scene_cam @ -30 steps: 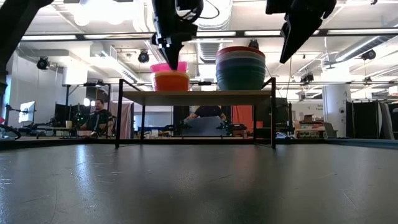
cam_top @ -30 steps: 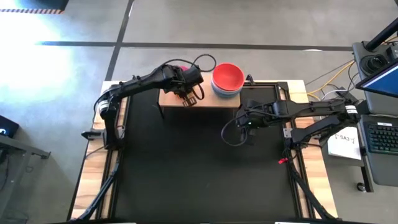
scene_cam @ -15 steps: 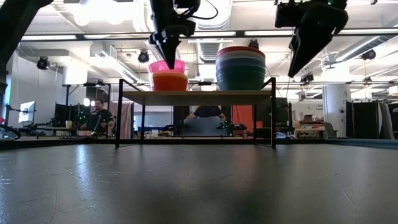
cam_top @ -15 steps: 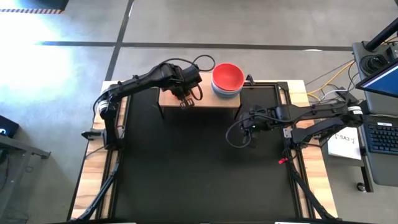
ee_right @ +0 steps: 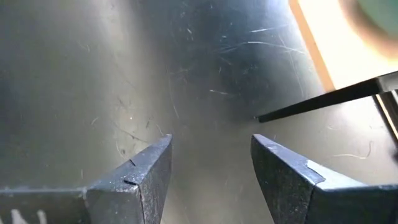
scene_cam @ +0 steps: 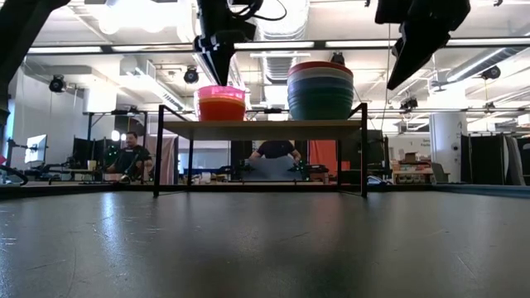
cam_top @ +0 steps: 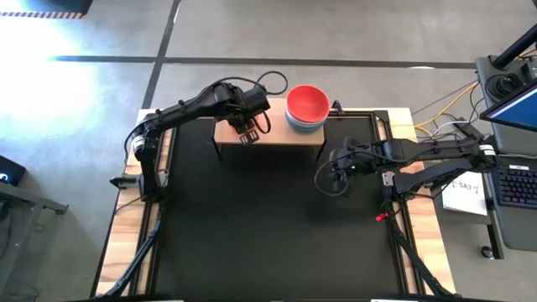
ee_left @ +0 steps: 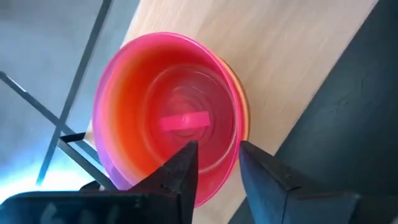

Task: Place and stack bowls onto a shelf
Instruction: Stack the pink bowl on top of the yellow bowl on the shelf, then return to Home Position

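Nearest the low camera stretches the black table mat (scene_cam: 265, 248), bare and scuffed. Beyond it stands the shelf (scene_cam: 261, 126), a light-wood board on thin black legs, carrying every bowl in view.

The left gripper (scene_cam: 217, 62) hangs just above the magenta bowl (scene_cam: 221, 92), its fingers parted by a narrow gap and clear of the rim, with nothing between them. That bowl sits nested in the orange-red bowl (scene_cam: 222, 108), the short stack resting directly below the gripper at the shelf's left end. The left wrist view looks straight down into the magenta bowl (ee_left: 168, 115), where the two dark fingers (ee_left: 183, 171) frame its near rim without gripping it.

Beside that stack, toward the right arm, rises the taller stack of larger bowls (scene_cam: 320, 91), topped by the red bowl (cam_top: 307, 102) with teal and blue-grey layers beneath.

The right gripper (scene_cam: 414, 50) hovers off the shelf's right end, level with the top of the tall stack and well apart from it. Its fingers (ee_right: 143, 174) stand wide and empty over the mat, a shelf leg (ee_right: 323, 99) just ahead of them.

Farther off, people (scene_cam: 132, 153) sit at desks in the room behind the table.
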Controlling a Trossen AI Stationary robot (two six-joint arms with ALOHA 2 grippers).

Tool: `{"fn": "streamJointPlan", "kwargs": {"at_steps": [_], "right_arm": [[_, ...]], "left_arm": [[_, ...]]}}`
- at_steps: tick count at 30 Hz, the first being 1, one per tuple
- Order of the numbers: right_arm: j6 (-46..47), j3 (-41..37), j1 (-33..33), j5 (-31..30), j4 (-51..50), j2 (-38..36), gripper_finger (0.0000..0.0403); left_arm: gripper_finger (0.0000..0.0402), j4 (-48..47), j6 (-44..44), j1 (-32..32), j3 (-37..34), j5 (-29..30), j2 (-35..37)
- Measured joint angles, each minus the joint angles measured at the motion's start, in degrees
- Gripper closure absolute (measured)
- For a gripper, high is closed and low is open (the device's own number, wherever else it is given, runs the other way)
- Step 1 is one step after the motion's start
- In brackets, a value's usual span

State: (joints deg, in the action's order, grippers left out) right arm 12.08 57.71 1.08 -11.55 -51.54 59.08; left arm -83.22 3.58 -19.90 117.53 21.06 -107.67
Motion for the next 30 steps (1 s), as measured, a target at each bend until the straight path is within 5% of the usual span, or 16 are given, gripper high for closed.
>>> {"fn": "streamJointPlan", "kwargs": {"at_steps": [7, 13, 30], "right_arm": [[-0.46, -0.06, 0.0, -0.42, 0.32, -3.01, 0.0197], [-2.7, -2.72, 0.0, -0.46, 4.92, -6.31, 0.0197], [0.25, -23.03, 0.02, 1.16, 28.38, -20.97, 0.0197]], "left_arm": [[0.0297, 1.28, 0.87, 3.03, 0.8, 0.11, 2.73], [0.0297, 4.82, 5.42, 10.13, -6.02, 4.99, 12.65], [0.0297, 33.45, 27.76, 44.22, -56.35, 27.13, 51.53]]}}
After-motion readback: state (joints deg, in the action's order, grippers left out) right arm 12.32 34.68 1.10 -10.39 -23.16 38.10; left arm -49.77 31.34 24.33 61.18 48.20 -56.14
